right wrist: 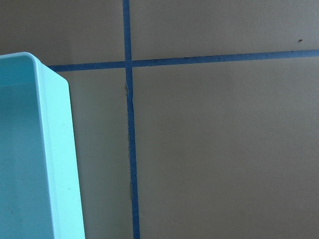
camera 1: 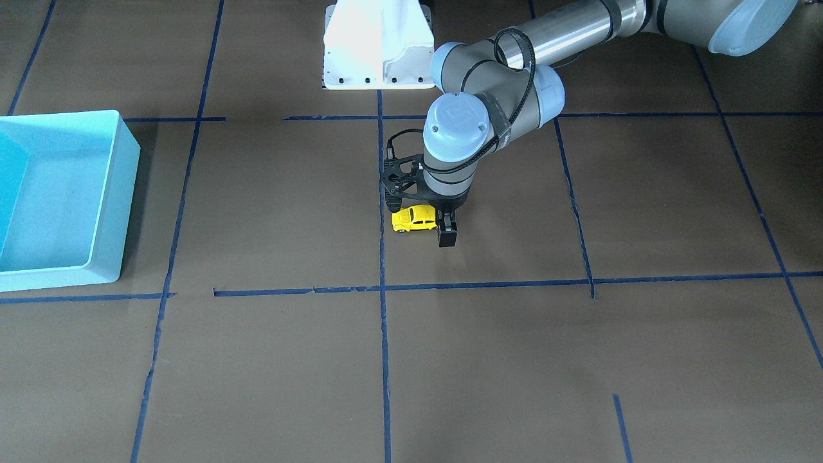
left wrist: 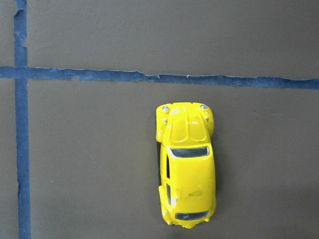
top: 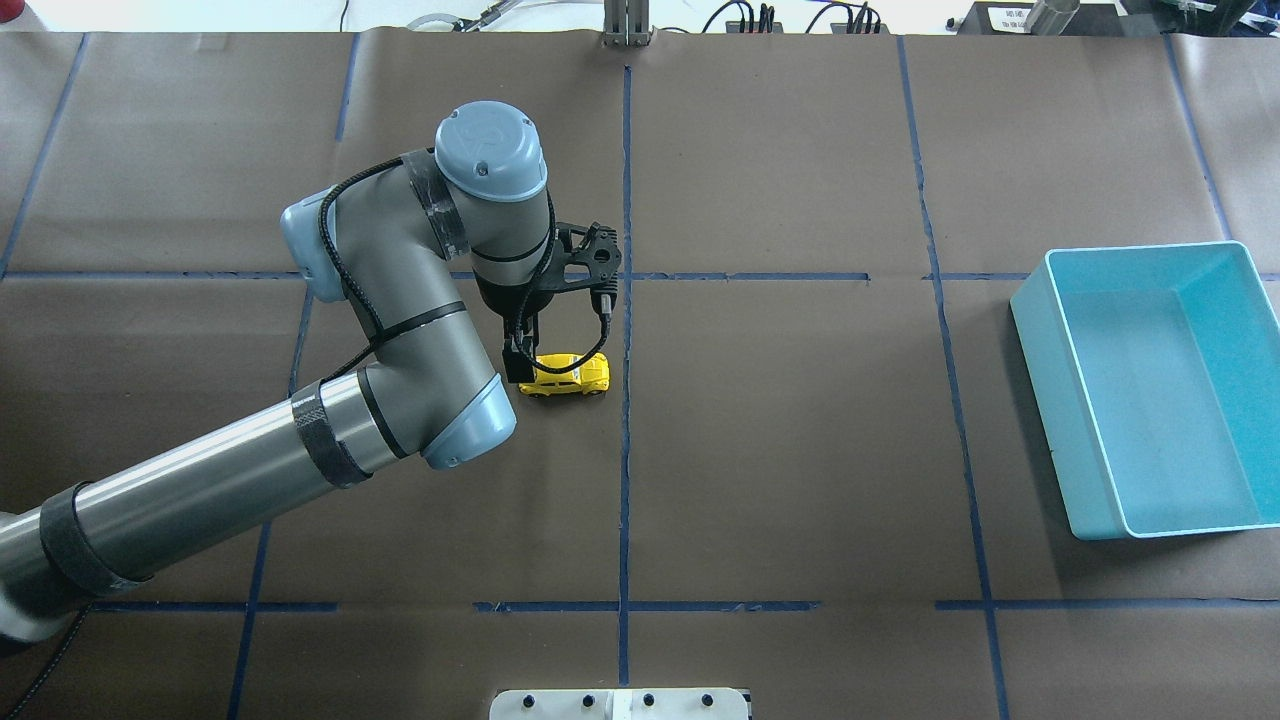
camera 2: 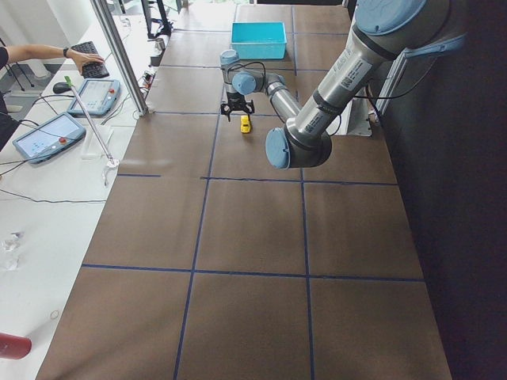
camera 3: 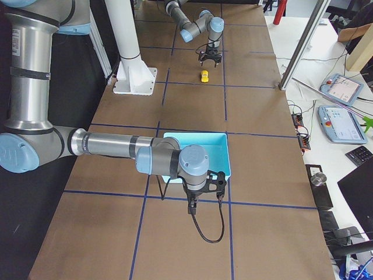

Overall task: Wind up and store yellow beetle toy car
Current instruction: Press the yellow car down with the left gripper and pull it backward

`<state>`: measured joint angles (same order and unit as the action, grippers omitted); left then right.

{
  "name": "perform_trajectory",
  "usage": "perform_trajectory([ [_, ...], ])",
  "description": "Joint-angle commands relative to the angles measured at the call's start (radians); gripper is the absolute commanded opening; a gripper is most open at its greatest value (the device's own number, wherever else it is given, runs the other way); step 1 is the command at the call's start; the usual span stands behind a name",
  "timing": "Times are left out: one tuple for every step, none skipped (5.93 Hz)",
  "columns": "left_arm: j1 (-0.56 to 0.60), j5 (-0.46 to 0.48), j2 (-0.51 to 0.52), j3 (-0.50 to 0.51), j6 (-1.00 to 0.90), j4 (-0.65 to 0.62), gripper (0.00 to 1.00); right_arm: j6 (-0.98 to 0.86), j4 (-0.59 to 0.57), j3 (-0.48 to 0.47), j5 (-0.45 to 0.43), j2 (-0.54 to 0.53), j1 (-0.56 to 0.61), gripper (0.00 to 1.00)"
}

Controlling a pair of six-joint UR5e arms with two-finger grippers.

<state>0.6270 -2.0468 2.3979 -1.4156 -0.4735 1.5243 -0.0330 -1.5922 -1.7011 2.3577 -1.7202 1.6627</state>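
The yellow beetle toy car [camera 1: 415, 218] [top: 570, 373] stands on its wheels on the brown table, near the middle. In the left wrist view the car [left wrist: 187, 174] lies lengthwise, low in the frame, and no fingers show. My left gripper [camera 1: 445, 228] [top: 516, 360] hangs low at one end of the car, and its fingers look open with nothing between them. The right gripper [camera 3: 192, 207] shows only in the exterior right view, beside a corner of the turquoise bin [camera 3: 224, 157]. It is open.
The turquoise bin [top: 1040, 400] [camera 1: 109, 193] [right wrist: 55, 149] sits on the table's right side, with nothing in it. The white robot base [camera 1: 376, 45] stands at the table's near edge. Blue tape lines cross the table. A person's hand [camera 2: 83, 55] rests on a keyboard on the side bench.
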Motion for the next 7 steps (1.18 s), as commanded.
perform_trajectory([
  [-0.029, 0.029, -0.002, 0.009, 0.039, 0.037, 1.00, -0.002, 0.000, -0.003, -0.005, 0.001, 0.000, 1.00],
  [-0.032, 0.031, 0.001, 0.018, 0.052, 0.040, 1.00, -0.004, -0.002, -0.005, -0.006, 0.001, 0.000, 1.00],
  [-0.032, 0.031, 0.001, 0.023, 0.055, 0.049, 1.00, -0.004, -0.002, -0.002, -0.006, 0.001, 0.000, 1.00],
  [-0.038, 0.031, 0.003, 0.027, 0.065, 0.051, 1.00, -0.005, -0.002, 0.000, -0.008, 0.005, -0.001, 1.00],
  [-0.044, 0.031, 0.003, 0.029, 0.067, 0.051, 1.00, -0.005, -0.002, -0.005, -0.006, 0.011, -0.001, 1.00],
  [-0.046, 0.031, 0.003, 0.032, 0.067, 0.051, 1.00, -0.005, -0.003, -0.005, -0.008, 0.013, -0.004, 1.00],
  [-0.046, 0.031, 0.004, 0.035, 0.069, 0.051, 1.00, -0.007, 0.003, -0.005, -0.017, 0.013, -0.009, 1.00],
])
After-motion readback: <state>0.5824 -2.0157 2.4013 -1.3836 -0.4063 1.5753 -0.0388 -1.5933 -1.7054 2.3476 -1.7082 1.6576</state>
